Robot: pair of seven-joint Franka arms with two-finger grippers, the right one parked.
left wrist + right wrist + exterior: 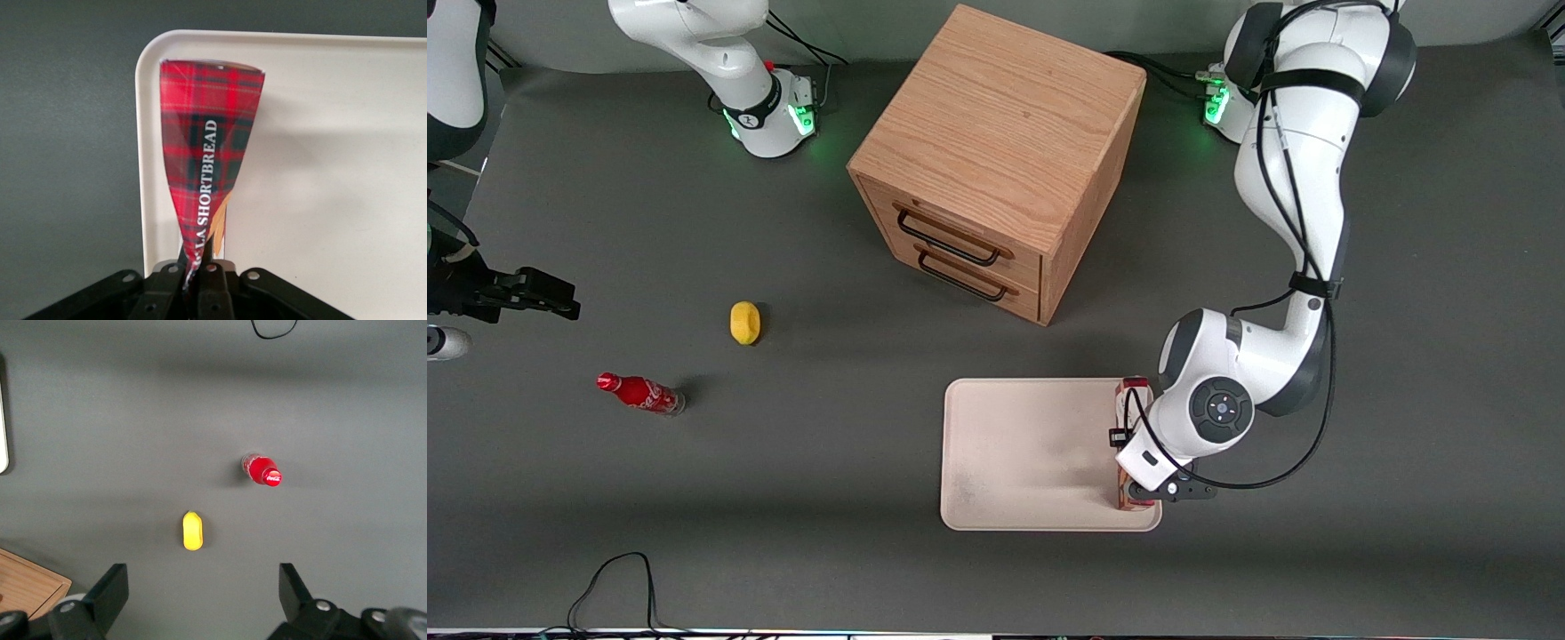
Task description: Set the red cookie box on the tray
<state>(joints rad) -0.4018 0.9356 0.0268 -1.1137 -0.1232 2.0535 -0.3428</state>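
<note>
The red cookie box [1134, 392], tartan-patterned with white lettering, stands on its thin edge over the rim of the pale cream tray [1023, 453] at the working arm's end. My left gripper [1140, 487] sits about halfway along the box, with the wrist covering the box's middle. In the left wrist view the gripper [195, 277] is shut on the pinched middle of the box [210, 147], which stretches away over a rounded corner of the tray [333, 167]. I cannot tell whether the box touches the tray floor.
A wooden two-drawer cabinet [996, 160] stands farther from the front camera than the tray. Toward the parked arm's end lie a yellow lemon-like object [744, 322] and a small red soda bottle [640, 393]. A black cable [618, 578] loops at the table's front edge.
</note>
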